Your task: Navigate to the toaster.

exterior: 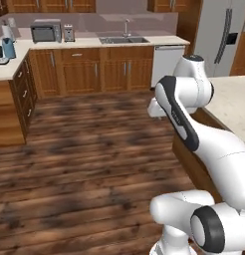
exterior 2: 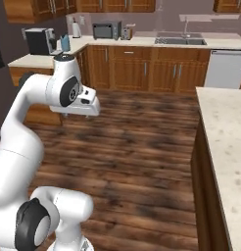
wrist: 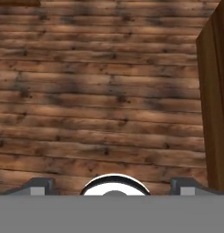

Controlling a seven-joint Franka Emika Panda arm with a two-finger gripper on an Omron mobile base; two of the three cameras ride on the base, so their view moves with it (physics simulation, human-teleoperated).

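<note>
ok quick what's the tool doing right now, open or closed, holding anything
Tool: open, fingertips spread wide apart, nothing between them, only the wood floor beyond.

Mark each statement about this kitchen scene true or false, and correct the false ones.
1. The toaster stands on the far counter, just right of the toaster oven. True.
2. The toaster sits on the island counter beside the robot. False: it stands on the far wall counter, across the wooden floor.
3. The sink lies to the right of the toaster in the left base view. True.
4. The gripper holds the toaster. False: its fingertips stand wide apart with nothing between them, over bare floor.
5. A white dishwasher is set under the far counter near the sink. True.
</note>
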